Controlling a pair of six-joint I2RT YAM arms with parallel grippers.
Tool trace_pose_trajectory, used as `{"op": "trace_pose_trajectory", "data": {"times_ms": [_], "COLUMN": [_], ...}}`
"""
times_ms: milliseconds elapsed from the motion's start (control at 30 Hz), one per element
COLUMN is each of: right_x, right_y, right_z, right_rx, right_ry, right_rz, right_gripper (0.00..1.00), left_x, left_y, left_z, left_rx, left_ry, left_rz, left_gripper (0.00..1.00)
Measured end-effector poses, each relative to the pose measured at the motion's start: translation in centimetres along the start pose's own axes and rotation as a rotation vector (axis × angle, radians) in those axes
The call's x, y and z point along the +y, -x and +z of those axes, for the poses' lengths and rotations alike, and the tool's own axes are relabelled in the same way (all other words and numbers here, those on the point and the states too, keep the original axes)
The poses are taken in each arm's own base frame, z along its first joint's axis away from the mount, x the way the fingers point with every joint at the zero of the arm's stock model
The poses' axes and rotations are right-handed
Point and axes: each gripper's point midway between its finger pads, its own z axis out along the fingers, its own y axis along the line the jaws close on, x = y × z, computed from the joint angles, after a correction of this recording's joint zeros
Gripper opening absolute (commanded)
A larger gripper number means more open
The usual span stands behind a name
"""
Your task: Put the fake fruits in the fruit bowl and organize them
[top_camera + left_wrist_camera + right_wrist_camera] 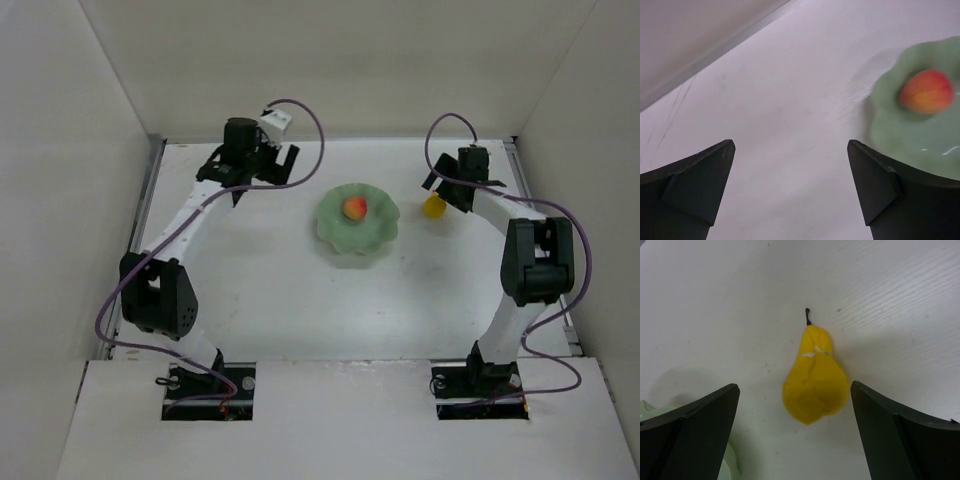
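Bearing the fruit bowl (333, 236), the white table (270, 300) meets plain walls (380, 70).

white matte table (290, 300); plain white walls (340, 60) at back, left and right; grey strip (147, 200) along table's left edge; even, soft light.
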Motion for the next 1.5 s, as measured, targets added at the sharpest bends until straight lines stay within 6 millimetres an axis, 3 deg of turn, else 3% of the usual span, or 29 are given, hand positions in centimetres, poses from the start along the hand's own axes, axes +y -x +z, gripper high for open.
{"op": "trace_pose_trajectory", "data": {"times_ms": [133, 267, 333, 433, 600, 700, 800, 900, 967, 1067, 1133, 1200, 1300, 1400, 1500], "right_x": [-0.1, -1.5, -1.9, -2.5, -2.9, -2.9, -2.8, -1.5, 1.1, 7.4, 11.6, 14.8, 16.7, 16.7, 16.2], "right_y": [-0.6, -2.2, -2.5, -2.8, -2.9, -3.0, -3.3, -3.4, -3.0, -2.9, -4.1, -6.7, -11.9, -15.6, -17.0], "right_z": [2.2, 2.5, 2.3, 2.1, 2.1, 2.1, 1.3, -0.9, -3.1, -7.0, -9.2, -10.6, -10.9, -10.0, -9.2], "right_rx": [0.035, 0.087, 0.099, 0.111, 0.119, 0.116, 0.11, 0.08, 0.031, -0.057, -0.085, -0.071, 0.018, 0.099, 0.14], "right_ry": [-0.06, -0.127, -0.149, -0.168, -0.176, -0.176, -0.175, -0.153, -0.099, 0.052, 0.159, 0.245, 0.305, 0.301, 0.283], "right_rz": [-0.025, -0.053, -0.07, -0.105, -0.139, -0.143, -0.16, -0.204, -0.248, -0.315, -0.355, -0.395, -0.451, -0.485, -0.488], "right_gripper": [1.0, 1.0, 1.0, 0.77, 0.35, 0.19, 0.19, 0.19, 0.19, 0.19, 0.21, 0.23, 0.29, 0.51, 0.85], "left_x": [6.7, 9.2, 9.9, 11.0, 11.9, 11.9, 11.8, 11.8, 11.8, 11.8, 11.8, 11.7, 11.7, 11.6, 11.6], "left_y": [-5.9, -11.5, -13.2, -14.0, -12.8, -12.5, -12.5, -12.5, -12.6, -12.7, -12.7, -12.7, -12.9, -13.2, -13.3], "left_z": [-2.1, -3.3, -4.0, -5.1, -6.3, -6.3, -6.3, -6.3, -6.3, -6.3, -6.3, -6.3, -6.3, -6.2, -6.3], "left_rx": [0.108, 0.22, 0.25, 0.253, 0.203, 0.194, 0.194, 0.193, 0.195, 0.196, 0.196, 0.197, 0.199, 0.203, 0.205], "left_ry": [0.138, 0.196, 0.214, 0.242, 0.269, 0.267, 0.265, 0.265, 0.264, 0.263, 0.263, 0.263, 0.263, 0.261, 0.261], "left_rz": [-0.106, -0.203, -0.243, -0.282, -0.303, -0.308, -0.309, -0.311, -0.312, -0.313, -0.314, -0.314, -0.315, -0.316, -0.317], "left_gripper": [1.0, 1.0, 1.0, 1.0, 1.0, 1.0, 1.0, 1.0, 1.0, 1.0, 1.0, 1.0, 1.0, 1.0, 1.0]}}
